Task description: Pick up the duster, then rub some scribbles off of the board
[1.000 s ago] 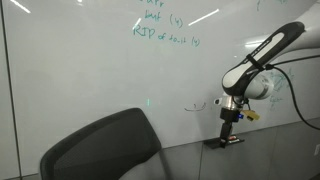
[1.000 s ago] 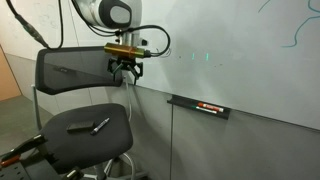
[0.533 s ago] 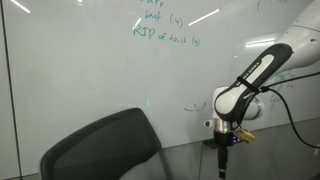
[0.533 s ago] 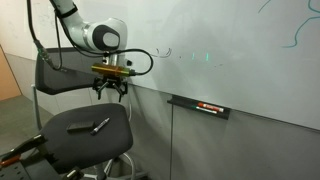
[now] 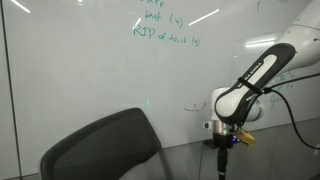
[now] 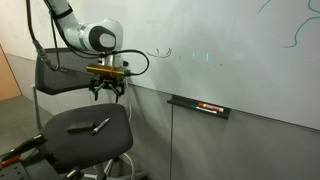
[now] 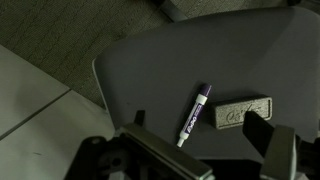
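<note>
White glossy board (image 5: 80,70) fills the wall in both exterior views, with its teal handwriting (image 5: 165,30) cut off at the top edge and crossed by light streaks. Faint scribbles (image 5: 192,105) sit low on it, too small to read. A chair back (image 5: 100,145) blocks the seat in an exterior view, so the duster is hidden there, and the arm runs out of frame. On the grey chair seat (image 7: 140,80) lie the duster (image 7: 240,111) and, just beside it but not touching, a purple-capped marker (image 7: 195,113). The gripper (image 6: 107,95) hangs above the seat with its jaws apart, clear of the duster. The wrist view shows only its fingers (image 7: 275,140), cropped at the bottom edge. A ledge (image 6: 180,100) under the board carries a thin red-and-white item (image 6: 208,107).
</note>
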`<state>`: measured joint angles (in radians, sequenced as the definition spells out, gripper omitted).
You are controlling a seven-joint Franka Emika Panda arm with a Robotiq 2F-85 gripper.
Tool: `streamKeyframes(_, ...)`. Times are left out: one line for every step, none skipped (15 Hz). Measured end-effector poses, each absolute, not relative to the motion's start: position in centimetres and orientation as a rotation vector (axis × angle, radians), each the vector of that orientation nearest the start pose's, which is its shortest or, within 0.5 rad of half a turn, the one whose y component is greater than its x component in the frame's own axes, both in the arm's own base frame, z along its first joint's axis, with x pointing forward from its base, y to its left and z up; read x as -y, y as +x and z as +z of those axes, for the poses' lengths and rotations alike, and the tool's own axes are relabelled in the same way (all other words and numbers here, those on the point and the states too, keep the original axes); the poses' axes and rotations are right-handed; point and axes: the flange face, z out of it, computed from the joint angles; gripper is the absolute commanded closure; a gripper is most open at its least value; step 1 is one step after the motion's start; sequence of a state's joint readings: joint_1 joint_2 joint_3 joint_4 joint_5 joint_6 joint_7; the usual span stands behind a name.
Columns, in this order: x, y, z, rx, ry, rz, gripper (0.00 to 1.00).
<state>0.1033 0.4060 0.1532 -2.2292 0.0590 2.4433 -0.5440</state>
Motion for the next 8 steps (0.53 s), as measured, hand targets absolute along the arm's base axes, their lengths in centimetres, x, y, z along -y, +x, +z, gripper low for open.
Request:
streamKeyframes(-13.7,50.7,17.5,1.097,-2.8,0.266,0.0)
streamKeyframes(-13.9,50.6,17.2,1.088,-2.796,0.269,0.0)
streamKeyframes(-14.4,50.4,16.7,1.069,-2.788,0.273,0.0)
streamKeyframes(-15.2,50.0,16.0,1.043,-2.781,0.268,0.0)
streamKeyframes(-16.2,49.4,15.0,1.012,-2.772,0.264,0.0)
streamKeyframes(-17.6,48.6,13.9,0.968,-2.76,0.263,0.0)
streamKeyframes(-19.1,47.6,12.8,0.926,-2.742,0.269,0.0)
streamKeyframes(-20.6,46.5,11.7,0.873,-2.728,0.275,0.0)
